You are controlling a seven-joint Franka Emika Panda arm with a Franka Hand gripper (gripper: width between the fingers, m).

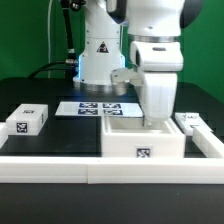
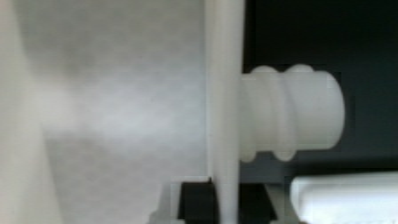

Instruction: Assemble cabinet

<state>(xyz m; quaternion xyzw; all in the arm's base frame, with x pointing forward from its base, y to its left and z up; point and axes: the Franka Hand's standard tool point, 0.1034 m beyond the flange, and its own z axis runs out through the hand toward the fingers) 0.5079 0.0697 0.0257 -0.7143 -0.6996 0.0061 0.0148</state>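
Observation:
The cabinet (image 1: pixel 143 142) is a large open white box with a marker tag on its front, standing right of the table's middle. My gripper (image 1: pixel 156 116) reaches down into it from above, shut on a thin upright white panel (image 1: pixel 157 100). In the wrist view the panel (image 2: pixel 222 90) shows edge-on, with my gripper (image 2: pixel 226 200) below it, one dark finger (image 2: pixel 192 202) on each side and both pressed against it. A ribbed white peg (image 2: pixel 294 112) sticks out from one side of the panel. A broad white surface (image 2: pixel 98 110) fills the other side.
A small tagged white block (image 1: pixel 28 121) lies at the exterior view's left and another (image 1: pixel 192 123) at its right. The marker board (image 1: pixel 95 108) lies behind the cabinet, before the white robot base (image 1: pixel 97 50). A low white rail (image 1: pixel 60 166) runs along the table's front.

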